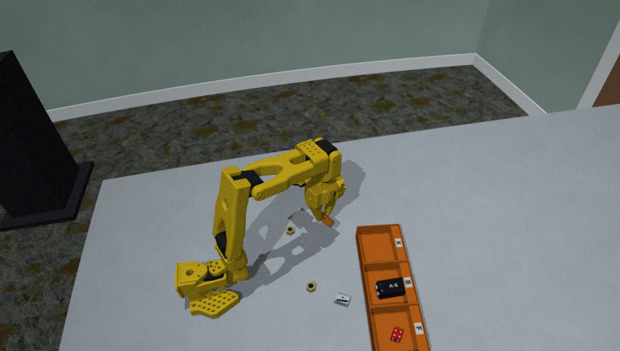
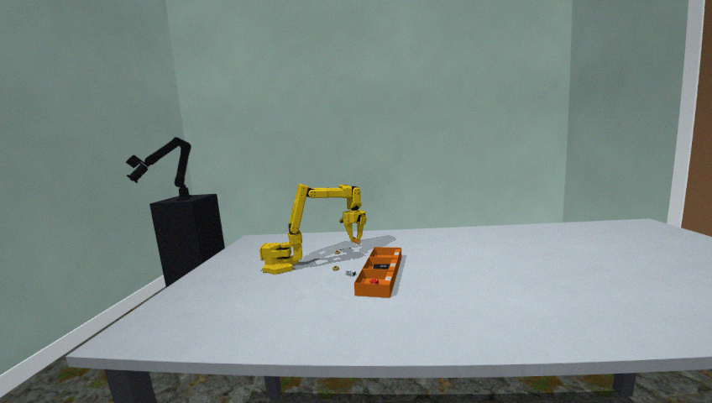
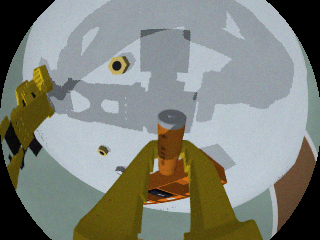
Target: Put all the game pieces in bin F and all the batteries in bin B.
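My gripper (image 1: 324, 216) hangs above the table, left of the far end of the orange bin (image 1: 390, 278), and is shut on a small orange cylinder battery (image 1: 327, 221) with a grey cap. The wrist view shows the battery (image 3: 168, 139) upright between the fingers. The bin has three compartments in a row. The far one, marked X (image 1: 377, 246), is empty. The middle one, marked B, holds a black block battery (image 1: 390, 287). The near one, marked F, holds a red die (image 1: 396, 334). The gripper (image 2: 355, 238) and the bin (image 2: 378, 270) also show in the exterior view.
Two brass nuts lie on the table, one (image 1: 289, 229) under the arm and one (image 1: 311, 286) nearer the front. A small white part (image 1: 342, 299) lies just left of the bin. The arm's base (image 1: 204, 287) stands at the front left. A black stand (image 1: 30, 143) is off the table.
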Robot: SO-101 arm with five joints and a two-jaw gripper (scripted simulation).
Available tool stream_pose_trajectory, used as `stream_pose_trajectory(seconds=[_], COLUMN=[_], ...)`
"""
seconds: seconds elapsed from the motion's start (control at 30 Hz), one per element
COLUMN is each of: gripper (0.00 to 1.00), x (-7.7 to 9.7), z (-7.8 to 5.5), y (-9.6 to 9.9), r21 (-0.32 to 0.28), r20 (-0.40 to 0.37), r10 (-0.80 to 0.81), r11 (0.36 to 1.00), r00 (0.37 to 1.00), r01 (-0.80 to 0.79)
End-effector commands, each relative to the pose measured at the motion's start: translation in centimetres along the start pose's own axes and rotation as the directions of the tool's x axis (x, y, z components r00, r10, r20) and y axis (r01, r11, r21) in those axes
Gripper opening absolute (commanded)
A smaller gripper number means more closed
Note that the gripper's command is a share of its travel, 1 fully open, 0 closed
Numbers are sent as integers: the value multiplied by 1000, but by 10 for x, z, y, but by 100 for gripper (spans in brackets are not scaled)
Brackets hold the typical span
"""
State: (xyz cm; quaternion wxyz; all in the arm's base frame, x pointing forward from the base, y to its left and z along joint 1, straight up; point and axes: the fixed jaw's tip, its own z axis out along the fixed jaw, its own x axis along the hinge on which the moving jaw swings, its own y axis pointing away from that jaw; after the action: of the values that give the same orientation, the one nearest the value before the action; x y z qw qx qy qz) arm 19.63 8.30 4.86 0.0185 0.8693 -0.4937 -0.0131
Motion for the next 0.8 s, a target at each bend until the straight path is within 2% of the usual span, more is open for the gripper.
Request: stream_pose_trajectory(seconds=[0.0, 0.27, 0.77], gripper=[0, 0, 0], x=[10, 27, 35], z=[-17, -20, -22], y=[-6, -3, -3], r21=[78, 80, 84], r20=[-13, -23, -29], r10=[-36, -113, -149], r11=[996, 990, 985], r00=[999, 993, 988], r01=[37, 115, 151])
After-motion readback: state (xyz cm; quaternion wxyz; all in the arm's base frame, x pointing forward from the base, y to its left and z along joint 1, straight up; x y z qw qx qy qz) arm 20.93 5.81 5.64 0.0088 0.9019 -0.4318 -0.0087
